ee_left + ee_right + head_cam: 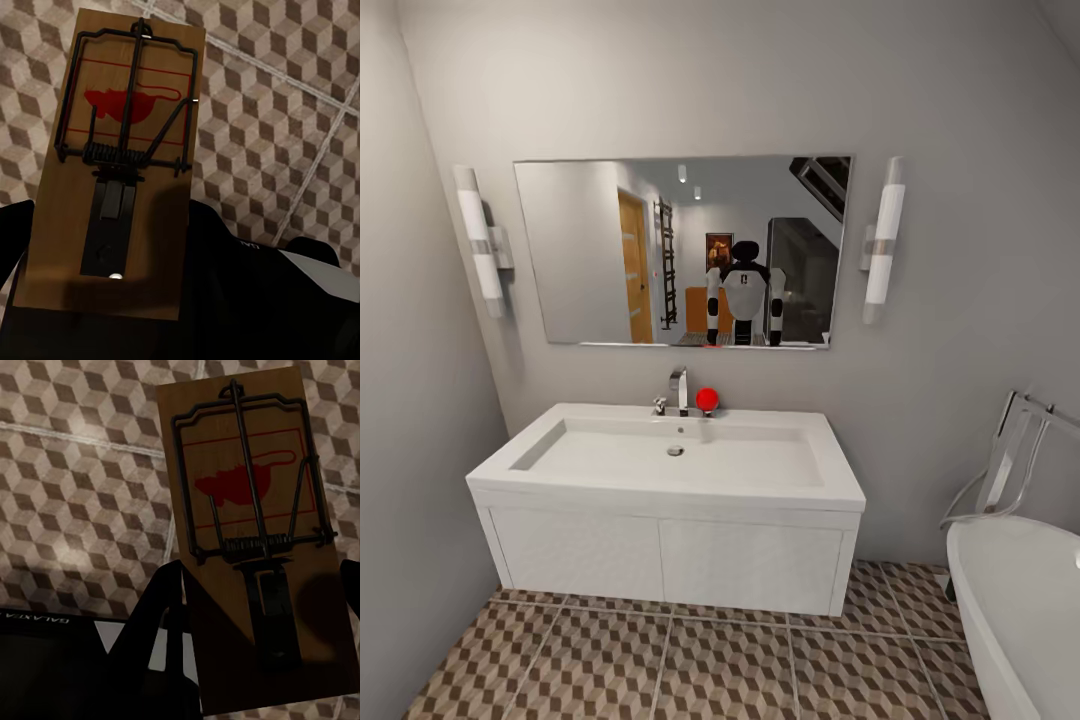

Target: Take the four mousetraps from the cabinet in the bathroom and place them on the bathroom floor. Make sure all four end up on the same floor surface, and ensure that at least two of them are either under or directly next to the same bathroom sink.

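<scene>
In the left wrist view a tan wooden mousetrap [127, 135] with a dark wire spring and a red mouse print is held over the cube-pattern bathroom floor [285, 120]; my left gripper [112, 232] is shut on its lower end. The right wrist view shows a second mousetrap [247, 525] of the same kind, gripped by my right gripper [259, 592] above the tiles [82, 487]. Straight ahead in the head view hangs the wide white sink [760, 485] with a chrome tap [679, 390], and the patterned floor [690, 670] runs beneath it. The cabinet is in view.
A mirror [610, 250] above the basin reflects the robot. Tube lamps [481, 240] flank it. A small red ball [707, 399] sits beside the tap. The white bathtub [1020, 610] with a chrome fitting [1010, 460] stands at the right; a grey wall closes the left.
</scene>
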